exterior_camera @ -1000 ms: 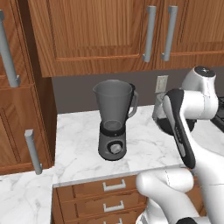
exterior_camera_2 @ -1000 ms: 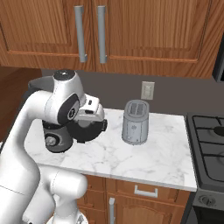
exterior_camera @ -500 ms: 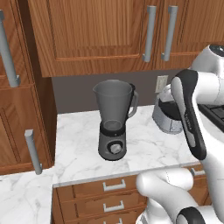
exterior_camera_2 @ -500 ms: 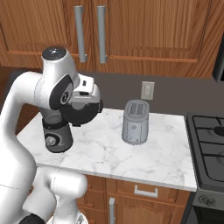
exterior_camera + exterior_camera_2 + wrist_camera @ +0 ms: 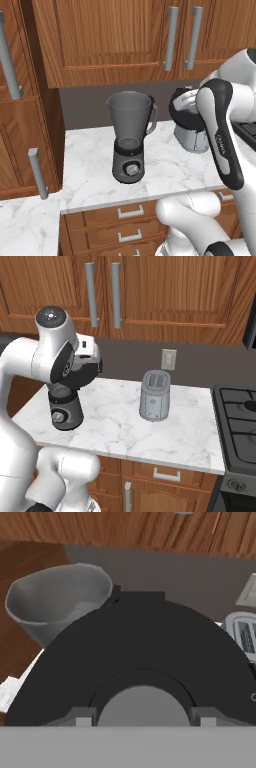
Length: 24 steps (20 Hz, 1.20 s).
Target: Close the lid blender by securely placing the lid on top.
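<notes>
Blender (image 5: 130, 142) stands open-topped on the marble counter (image 5: 165, 170), left of the toaster (image 5: 154, 395). Beside its jar and about level with the rim, the gripper (image 5: 184, 107) is clamped on the black lid (image 5: 145, 657) by its centre knob.

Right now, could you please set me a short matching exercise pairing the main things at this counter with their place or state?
Things:
1. blender
2. lid
3. toaster
4. wall outlet

Places or states:
A. held up close in front of the claw, clear of the jar
B. mounted on the dark backsplash behind the counter
C. standing on the marble counter with its jar mouth uncovered
D. on the counter between the blender and the stove

Pairs: 1-C, 2-A, 3-D, 4-B
</notes>
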Tool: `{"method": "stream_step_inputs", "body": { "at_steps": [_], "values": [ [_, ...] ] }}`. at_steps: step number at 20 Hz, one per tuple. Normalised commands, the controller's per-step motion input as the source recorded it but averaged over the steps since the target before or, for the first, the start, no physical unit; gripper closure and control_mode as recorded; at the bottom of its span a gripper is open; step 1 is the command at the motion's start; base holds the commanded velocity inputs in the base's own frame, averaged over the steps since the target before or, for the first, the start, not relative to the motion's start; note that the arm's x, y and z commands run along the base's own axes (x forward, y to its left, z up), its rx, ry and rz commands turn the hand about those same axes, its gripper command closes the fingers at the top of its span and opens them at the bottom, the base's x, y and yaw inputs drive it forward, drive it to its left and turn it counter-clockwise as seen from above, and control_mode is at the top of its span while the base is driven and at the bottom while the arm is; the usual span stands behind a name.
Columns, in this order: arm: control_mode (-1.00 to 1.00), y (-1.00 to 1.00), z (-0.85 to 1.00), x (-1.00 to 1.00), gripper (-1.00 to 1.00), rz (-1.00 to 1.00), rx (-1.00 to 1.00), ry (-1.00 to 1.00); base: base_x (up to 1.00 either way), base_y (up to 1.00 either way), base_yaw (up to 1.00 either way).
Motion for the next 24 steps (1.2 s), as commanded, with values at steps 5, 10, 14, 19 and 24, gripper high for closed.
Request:
{"method": "stream_step_inputs", "body": {
  "at_steps": [5,10,14,19,24],
  "values": [
    [-1.0,0.36,0.64,-0.16,1.0,0.12,0.0,-0.16,0.0,0.0,0.0],
    [-1.0,0.39,0.67,-0.06,1.0,0.09,0.0,-0.06,0.0,0.0,0.0],
    [-1.0,0.71,0.08,0.07,1.0,0.02,0.0,-0.01,0.0,0.0,0.0],
    [-1.0,0.74,0.0,0.26,1.0,0.0,0.0,0.0,0.0,0.0,0.0],
    [-1.0,0.51,0.0,0.28,1.0,0.0,-0.01,0.0,0.0,0.0,0.0]
  ]
}}
